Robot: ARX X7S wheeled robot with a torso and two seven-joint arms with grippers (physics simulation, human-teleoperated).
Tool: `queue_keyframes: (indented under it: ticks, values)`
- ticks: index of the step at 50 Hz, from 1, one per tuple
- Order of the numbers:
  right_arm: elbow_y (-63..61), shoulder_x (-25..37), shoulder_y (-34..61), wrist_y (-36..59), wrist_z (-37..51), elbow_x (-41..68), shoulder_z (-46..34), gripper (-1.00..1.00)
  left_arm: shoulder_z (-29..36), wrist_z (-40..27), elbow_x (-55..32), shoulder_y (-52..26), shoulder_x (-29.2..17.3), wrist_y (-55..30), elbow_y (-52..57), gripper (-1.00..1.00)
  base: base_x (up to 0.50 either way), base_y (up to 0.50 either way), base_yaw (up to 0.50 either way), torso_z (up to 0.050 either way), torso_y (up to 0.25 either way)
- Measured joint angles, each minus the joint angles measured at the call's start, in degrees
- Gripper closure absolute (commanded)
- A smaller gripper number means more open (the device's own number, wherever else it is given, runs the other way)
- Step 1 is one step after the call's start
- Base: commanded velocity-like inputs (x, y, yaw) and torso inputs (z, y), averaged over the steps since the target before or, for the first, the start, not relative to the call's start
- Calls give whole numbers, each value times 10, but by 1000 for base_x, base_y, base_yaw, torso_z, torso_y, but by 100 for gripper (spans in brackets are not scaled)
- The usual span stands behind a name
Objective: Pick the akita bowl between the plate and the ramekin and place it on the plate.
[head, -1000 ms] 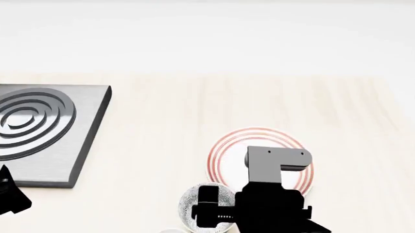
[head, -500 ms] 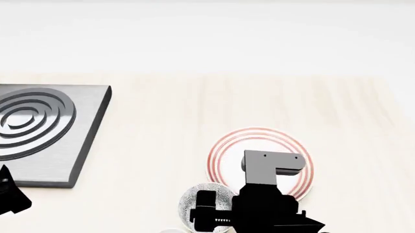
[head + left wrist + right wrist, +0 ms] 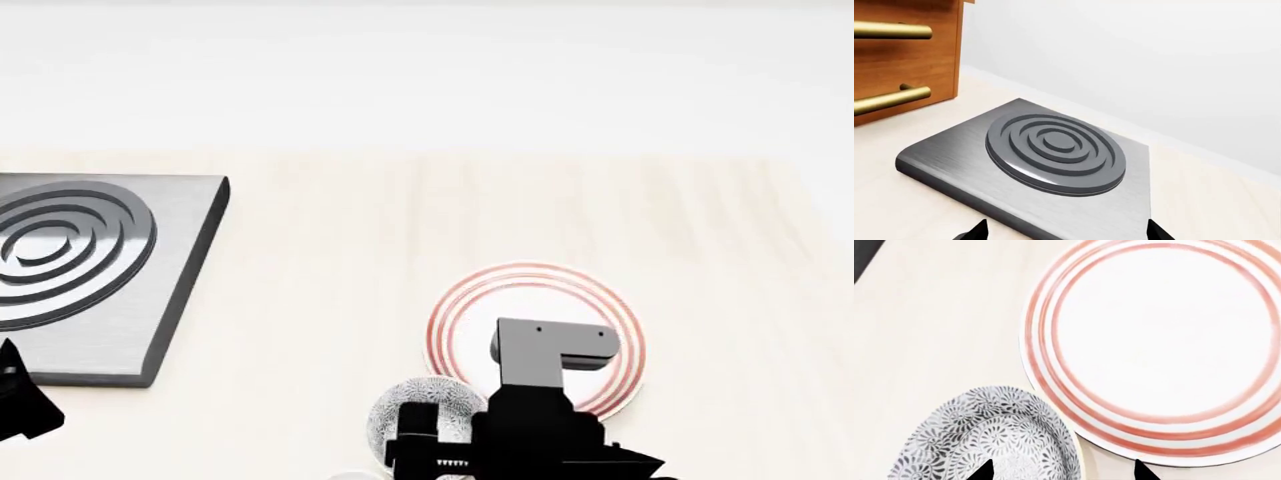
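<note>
The akita bowl (image 3: 987, 435), grey-and-white speckled, sits on the pale wooden counter right beside the plate (image 3: 1154, 340), their rims nearly touching. In the head view the bowl (image 3: 400, 405) is near the bottom edge, and my right arm covers part of it and part of the red-ringed plate (image 3: 461, 310). My right gripper (image 3: 1062, 471) hangs open above the bowl's plate-side rim, one fingertip over the bowl and the other over the gap beside the plate. Only a white sliver of the ramekin (image 3: 350, 476) shows at the bottom edge. My left gripper (image 3: 1067, 234) is open and holds nothing.
A grey metal hob slab with raised concentric rings (image 3: 80, 270) lies at the left, under my left gripper (image 3: 20, 405). A wooden drawer unit with brass handles (image 3: 901, 50) stands to the left of the slab. A white wall closes the counter's far side.
My right arm has shifted slightly left and toward the near edge, closer over the bowl. The bowl, plate and left arm have not moved.
</note>
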Motion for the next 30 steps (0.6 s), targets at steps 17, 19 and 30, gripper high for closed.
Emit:
queue_keyframes:
  ticks: [17, 19, 30]
  values:
    - [22, 3, 0, -16, 2, 9, -4, 100, 2, -1, -2, 1, -1, 3, -1, -100, 0, 0, 0, 0, 0]
    - [21, 3, 0, -18, 5, 10, -4, 100, 2, -1, -2, 1, -1, 4, -2, -100, 0, 0, 0, 0, 0]
    - [6, 5, -5, -32, 21, 11, -13, 100, 4, -1, -2, 0, -2, 8, -6, -100, 0, 0, 0, 0, 0]
